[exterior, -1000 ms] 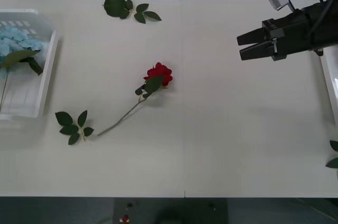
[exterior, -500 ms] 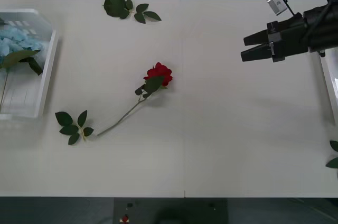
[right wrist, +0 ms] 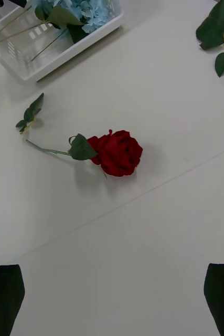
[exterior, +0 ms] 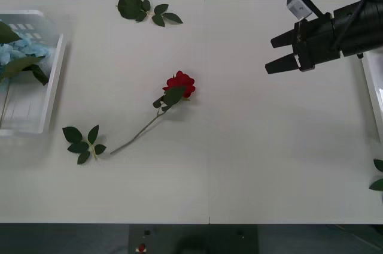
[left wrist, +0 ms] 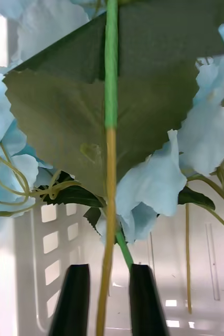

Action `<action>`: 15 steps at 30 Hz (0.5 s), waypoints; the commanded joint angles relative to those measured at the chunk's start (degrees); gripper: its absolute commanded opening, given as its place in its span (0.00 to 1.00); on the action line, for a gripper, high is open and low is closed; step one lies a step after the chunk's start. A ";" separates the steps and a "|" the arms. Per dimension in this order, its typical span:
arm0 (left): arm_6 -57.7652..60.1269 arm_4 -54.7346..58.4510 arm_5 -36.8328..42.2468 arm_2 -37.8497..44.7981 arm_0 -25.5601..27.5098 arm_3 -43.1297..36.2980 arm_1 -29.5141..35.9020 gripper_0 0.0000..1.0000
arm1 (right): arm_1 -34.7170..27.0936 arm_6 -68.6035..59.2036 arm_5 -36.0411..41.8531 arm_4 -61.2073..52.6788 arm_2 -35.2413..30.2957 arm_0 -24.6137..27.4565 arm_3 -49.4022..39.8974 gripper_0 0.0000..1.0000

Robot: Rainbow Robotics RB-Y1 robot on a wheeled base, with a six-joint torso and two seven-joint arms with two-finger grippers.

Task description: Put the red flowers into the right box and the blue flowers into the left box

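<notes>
While the slatted white translucent plastic basket (exterior: 52, 80) at the left edge of the front view already holds pale blue fluffy flowers (exterior: 13, 47), one red artificial rose (exterior: 180, 82) lies at table centre on its thin green stem (exterior: 139, 134). The right gripper (exterior: 270, 55), upper right, hangs empty with jaws parted; the left gripper (left wrist: 107, 299) stands narrow about a blue flower's stem (left wrist: 110, 157). Light and limp-looking, the rose probably takes best at mid-stem, not by the soft bloom.

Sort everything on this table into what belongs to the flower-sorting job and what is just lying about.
Job:
- red rose on a green stem
- pale blue flower clusters
- slatted white plastic basket
- plain white tray edge

Lying about:
- bloomless leaf sprig at the far edge
- small leaf sprig beside the rose's stem end
</notes>
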 commanded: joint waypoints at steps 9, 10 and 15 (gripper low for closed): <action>-4.49 5.42 19.60 13.30 -0.01 -5.85 0.71 0.85 | -4.87 1.85 -5.98 -0.16 -0.79 3.02 -7.33 1.00; -4.49 5.59 21.01 14.09 -0.01 -6.55 0.71 0.85 | -4.95 1.85 -5.98 -0.25 -0.79 3.02 -7.33 1.00; -4.49 8.06 30.76 19.28 -0.01 -12.88 0.71 0.90 | -5.66 1.85 -5.71 -0.43 -0.79 3.20 -7.60 1.00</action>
